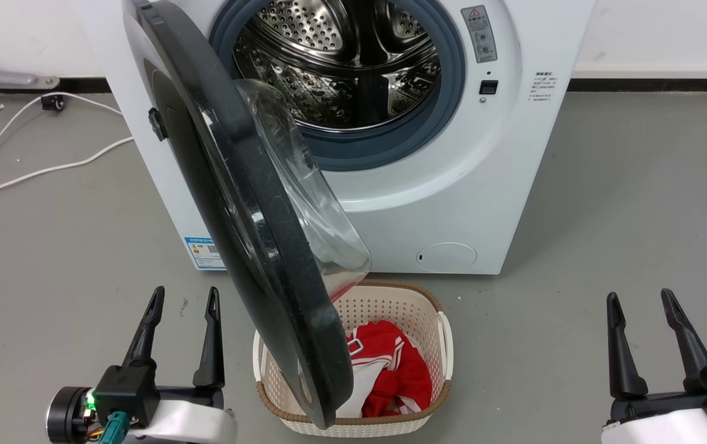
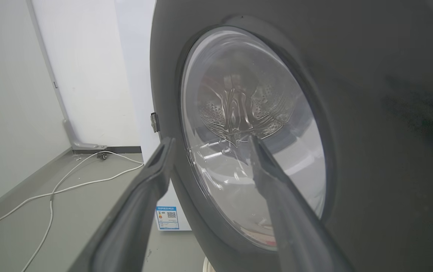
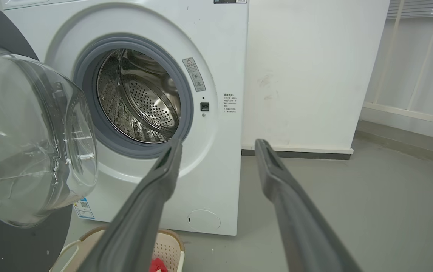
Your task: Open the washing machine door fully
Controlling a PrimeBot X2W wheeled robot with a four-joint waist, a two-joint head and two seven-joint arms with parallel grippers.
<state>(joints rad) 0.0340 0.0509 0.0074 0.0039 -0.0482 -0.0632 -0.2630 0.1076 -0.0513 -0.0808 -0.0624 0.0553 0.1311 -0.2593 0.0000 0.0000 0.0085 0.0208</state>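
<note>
Glossy black round washing machine door is probably heavy and slick; push its rim; left end effector, right end effector spread, empty

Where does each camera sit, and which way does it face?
Head view: on the head, looking down at washing machine, door and basket; left end effector and right end effector below.
Left wrist view: on the left arm, near the door's outer face; own fingers.
Right wrist view: on the right arm, facing the drum; own fingers.
Shared: all show the door.
</note>
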